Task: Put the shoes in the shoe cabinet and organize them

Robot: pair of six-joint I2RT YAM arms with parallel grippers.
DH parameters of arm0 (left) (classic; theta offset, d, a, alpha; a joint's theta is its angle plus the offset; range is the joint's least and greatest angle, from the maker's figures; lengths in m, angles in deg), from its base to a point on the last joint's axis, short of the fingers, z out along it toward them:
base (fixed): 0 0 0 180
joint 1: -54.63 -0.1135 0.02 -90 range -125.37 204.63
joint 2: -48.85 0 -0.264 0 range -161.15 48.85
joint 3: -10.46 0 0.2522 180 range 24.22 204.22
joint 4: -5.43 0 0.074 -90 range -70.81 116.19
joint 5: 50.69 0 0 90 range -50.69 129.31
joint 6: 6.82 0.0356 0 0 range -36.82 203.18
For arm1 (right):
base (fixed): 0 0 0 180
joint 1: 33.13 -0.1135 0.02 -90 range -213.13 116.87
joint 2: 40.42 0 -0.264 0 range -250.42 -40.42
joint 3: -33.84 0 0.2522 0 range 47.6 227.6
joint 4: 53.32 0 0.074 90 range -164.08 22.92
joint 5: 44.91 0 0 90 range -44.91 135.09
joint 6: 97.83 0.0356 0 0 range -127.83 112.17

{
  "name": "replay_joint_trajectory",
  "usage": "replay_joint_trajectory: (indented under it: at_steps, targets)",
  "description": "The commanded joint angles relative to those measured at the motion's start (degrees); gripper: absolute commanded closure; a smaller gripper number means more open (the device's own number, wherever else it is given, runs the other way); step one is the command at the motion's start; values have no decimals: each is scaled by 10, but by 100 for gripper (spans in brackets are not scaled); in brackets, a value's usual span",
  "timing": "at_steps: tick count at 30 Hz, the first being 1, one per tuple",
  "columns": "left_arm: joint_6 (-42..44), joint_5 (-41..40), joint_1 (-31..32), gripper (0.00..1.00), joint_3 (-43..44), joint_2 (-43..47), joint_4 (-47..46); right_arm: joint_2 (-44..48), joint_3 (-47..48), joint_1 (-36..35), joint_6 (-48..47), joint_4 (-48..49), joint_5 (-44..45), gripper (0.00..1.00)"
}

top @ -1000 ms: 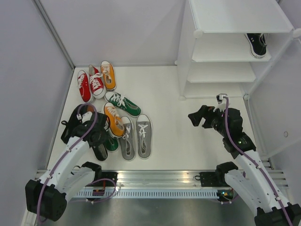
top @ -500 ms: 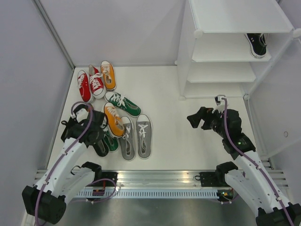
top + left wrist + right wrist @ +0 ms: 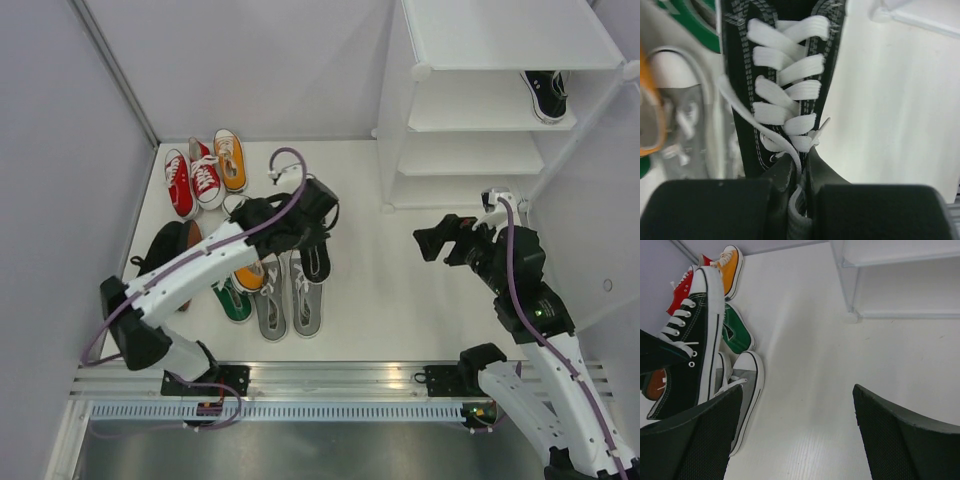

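My left gripper [image 3: 313,232] is shut on the tongue of a black shoe [image 3: 316,260] with white laces and holds it above the grey pair [image 3: 305,292]. In the left wrist view the jaws [image 3: 800,172] pinch the tongue of the shoe [image 3: 780,80]. In the right wrist view the same shoe [image 3: 687,355] hangs at the left. My right gripper [image 3: 438,240] is open and empty over bare floor [image 3: 800,435], in front of the white shoe cabinet [image 3: 480,100]. A second black shoe [image 3: 545,95] sits on a cabinet shelf. Another black shoe [image 3: 160,250] lies far left.
On the floor at the left lie a red pair [image 3: 192,180], an orange shoe [image 3: 230,158], another orange shoe [image 3: 245,272] and a green shoe [image 3: 235,303]. A green shoe [image 3: 735,332] lies behind the held one. Walls close in the left and back.
My left arm has swung from the far left to the middle, lifting the black shoe off the pile. My right gripper has shifted a little to the right.
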Motion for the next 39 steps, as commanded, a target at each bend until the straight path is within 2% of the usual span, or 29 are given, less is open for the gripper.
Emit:
replay_joint_trajectory:
  at_steps: [1,9,12,13,15,16,18,19,21,24,28,31,33,36,39]
  targets:
    - [-43,-44,40,98,89,-80,-32,15,25,-3,-15,-52,55,6]
    - [-65,47,84,97,171,-319,-146,33,0,-3,-2,-81,65,7]
    - [-68,72,85,89,210,-382,-154,33,-12,-3,-1,-98,64,7]
    - [-66,76,86,79,224,-392,-158,33,-17,-3,-1,-99,63,7]
    - [-57,90,88,68,232,-398,-159,32,-22,-3,0,-106,56,7]
    - [-53,88,91,44,231,-389,-161,32,-28,-3,0,-108,51,7]
    - [-31,61,93,23,225,-370,-162,29,-36,-3,-2,-107,37,8]
    - [-24,51,93,9,212,-358,-162,21,-44,-3,-5,-103,17,8]
    - [-1,15,92,1,191,-315,-164,11,-52,-3,-2,-100,7,9]
    - [17,0,71,0,133,-250,-168,-2,-76,-6,9,-71,3,9]
    - [52,19,30,0,69,-185,-180,-44,-100,-28,29,-35,6,11]
    - [81,49,-4,1,44,-147,-180,-80,-98,-92,52,-13,66,11]
    - [100,64,-36,2,24,-115,-181,-100,-95,-165,66,1,141,11]
    - [125,103,-91,4,-28,-77,-181,-140,-87,-255,107,23,235,11]
    - [155,125,-147,5,-86,-14,-181,-184,-76,-330,134,48,291,14]
